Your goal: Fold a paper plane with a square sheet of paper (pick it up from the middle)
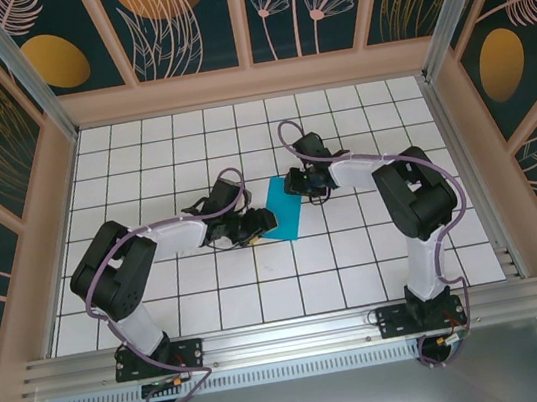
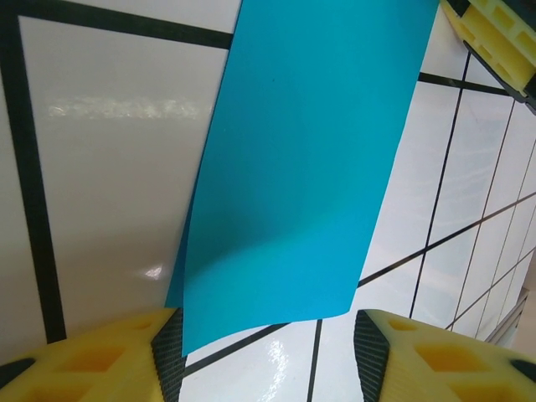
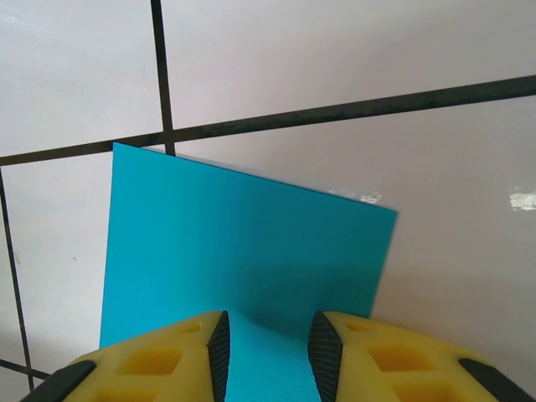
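Where floral wall panels (image 1: 181, 22) enclose the white tiled table (image 1: 358, 258), you see the cyan sheet (image 1: 282, 209) lying mid-table; wrist views add detail: left gripper (image 2: 268, 335) wide apart, right gripper (image 3: 266, 335) narrowly apart over it.

A glossy white table (image 1: 163, 308) ruled into squares by dark lines catches soft glare. Around it stand dark teal wall panels (image 1: 204, 39) painted with gold discs and pale flowers, set in peach frames (image 1: 239, 13); an aluminium rail (image 1: 289, 334) edges the near side.
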Controlling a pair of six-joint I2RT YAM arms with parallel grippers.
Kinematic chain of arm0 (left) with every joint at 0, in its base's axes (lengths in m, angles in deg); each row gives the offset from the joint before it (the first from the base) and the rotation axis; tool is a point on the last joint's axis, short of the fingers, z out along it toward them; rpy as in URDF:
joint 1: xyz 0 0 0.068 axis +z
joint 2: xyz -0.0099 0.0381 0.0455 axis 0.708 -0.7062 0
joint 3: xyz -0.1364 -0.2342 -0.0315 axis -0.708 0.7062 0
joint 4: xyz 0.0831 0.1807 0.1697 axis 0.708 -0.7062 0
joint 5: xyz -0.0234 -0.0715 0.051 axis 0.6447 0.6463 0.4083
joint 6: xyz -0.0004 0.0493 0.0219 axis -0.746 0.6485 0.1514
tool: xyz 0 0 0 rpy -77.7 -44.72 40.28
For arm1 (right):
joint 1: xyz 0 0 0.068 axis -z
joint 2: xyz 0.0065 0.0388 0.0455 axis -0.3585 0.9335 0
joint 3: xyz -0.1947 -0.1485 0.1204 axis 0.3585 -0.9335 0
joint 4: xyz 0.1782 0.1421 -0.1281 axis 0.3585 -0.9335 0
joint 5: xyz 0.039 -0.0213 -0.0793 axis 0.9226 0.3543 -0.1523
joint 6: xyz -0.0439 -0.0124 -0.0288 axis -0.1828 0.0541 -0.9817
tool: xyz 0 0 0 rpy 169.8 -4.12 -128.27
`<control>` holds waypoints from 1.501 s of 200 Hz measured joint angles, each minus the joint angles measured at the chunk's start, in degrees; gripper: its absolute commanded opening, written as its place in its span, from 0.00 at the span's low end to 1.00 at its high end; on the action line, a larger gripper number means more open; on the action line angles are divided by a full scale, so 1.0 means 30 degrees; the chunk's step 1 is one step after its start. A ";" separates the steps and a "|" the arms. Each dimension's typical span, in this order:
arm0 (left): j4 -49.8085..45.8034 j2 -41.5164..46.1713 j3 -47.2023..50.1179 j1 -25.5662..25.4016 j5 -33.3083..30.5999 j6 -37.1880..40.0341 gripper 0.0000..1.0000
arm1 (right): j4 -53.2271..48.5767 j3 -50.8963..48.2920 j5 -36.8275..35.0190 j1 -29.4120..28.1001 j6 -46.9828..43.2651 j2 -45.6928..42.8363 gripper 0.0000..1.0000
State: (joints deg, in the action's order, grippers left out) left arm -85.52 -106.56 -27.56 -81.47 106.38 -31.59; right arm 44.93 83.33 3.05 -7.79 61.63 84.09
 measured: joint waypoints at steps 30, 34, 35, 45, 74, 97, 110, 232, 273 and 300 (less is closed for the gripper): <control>0.0423 0.0000 0.0000 0.0000 0.0248 -0.0007 0.56 | 0.0022 -0.0007 0.0000 0.0000 0.0007 0.0000 0.36; 0.0481 0.0000 -0.0007 0.0000 0.0277 -0.0007 0.56 | 0.0051 -0.0029 0.0000 0.0000 0.0000 0.0000 0.36; 0.0488 0.0000 -0.0007 0.0000 0.0284 -0.0007 0.56 | 0.0051 -0.0029 0.0000 0.0000 0.0000 0.0000 0.36; 0.0576 0.0000 -0.0058 0.0000 0.0372 -0.0007 0.56 | 0.0080 -0.0058 0.0000 0.0000 0.0000 0.0000 0.36; 0.1435 0.0000 -0.0255 0.0000 0.0925 -0.0029 0.56 | 0.0204 -0.0131 0.0226 0.0087 0.0000 -0.0015 0.36; 0.2149 -0.0022 -0.0663 0.0000 0.1333 -0.0087 0.56 | 0.0444 -0.0299 0.0612 0.0233 -0.0007 -0.0066 0.36; 0.2586 -0.0182 -0.1005 0.0000 0.1552 -0.0095 0.56 | 0.0656 -0.0444 0.0976 0.0372 -0.0007 -0.0109 0.36; 0.4262 -0.2324 -0.1661 0.0000 0.1792 -0.0372 0.48 | 0.1843 -0.2142 0.5340 0.1843 -0.0306 -0.1406 0.37; 0.4269 -0.2324 -0.1661 0.0000 0.1137 -0.0532 0.35 | 0.2412 -0.4218 0.7002 0.1945 -0.0437 -0.3956 0.37; 0.4269 -0.2324 -0.1661 0.0000 0.0758 -0.0597 0.27 | 0.3067 -0.6076 0.8174 0.1945 -0.0270 -0.4918 0.38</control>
State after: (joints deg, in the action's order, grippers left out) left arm -72.72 -113.53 -32.54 -81.47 108.66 -33.38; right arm 54.13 65.11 27.57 -1.95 60.82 69.33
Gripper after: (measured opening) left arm 0.299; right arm 0.374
